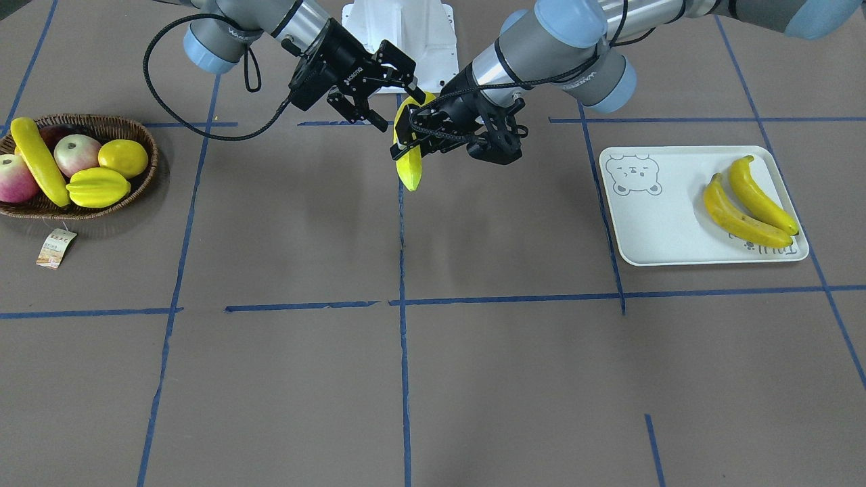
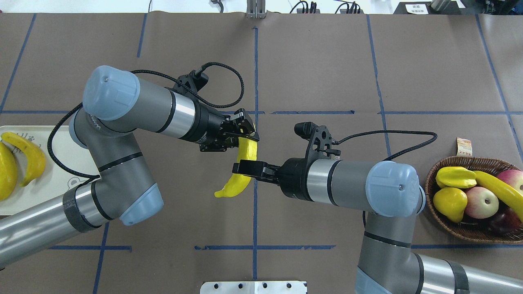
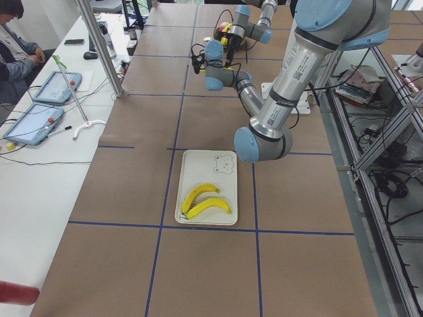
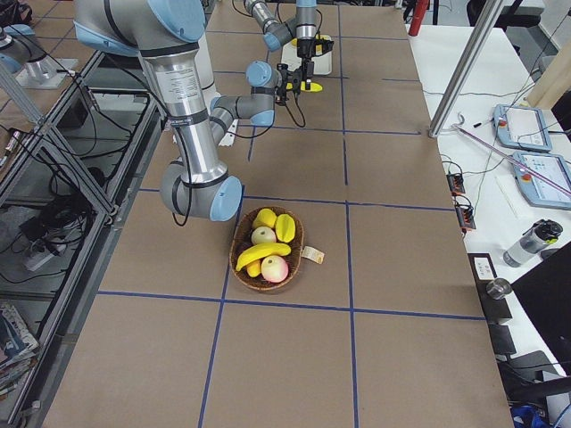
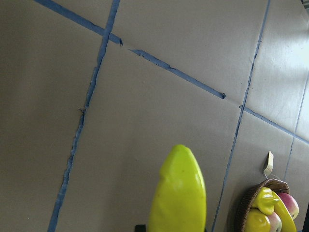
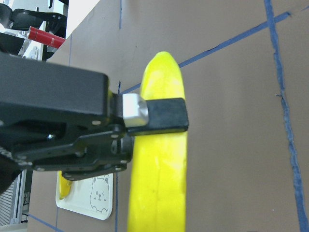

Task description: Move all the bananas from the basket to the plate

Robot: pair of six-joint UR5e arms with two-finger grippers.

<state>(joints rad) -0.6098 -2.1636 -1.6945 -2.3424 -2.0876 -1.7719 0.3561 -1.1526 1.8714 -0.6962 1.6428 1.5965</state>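
bear-face plate (banana in left fingers)

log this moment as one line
phase: handover mid-air | left gripper: shut on held banana | right gripper: open beside it | plate: two bananas | basket: one banana inside

Yellow bananas, bear-printed pale plate

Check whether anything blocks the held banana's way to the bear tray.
Nothing visible does. The glossy yellow banana hangs in the left gripper. Only bare brown table lies between it and the pale rectangular bear-print plate, whose bear end is free. The open right gripper is on the banana's other side.
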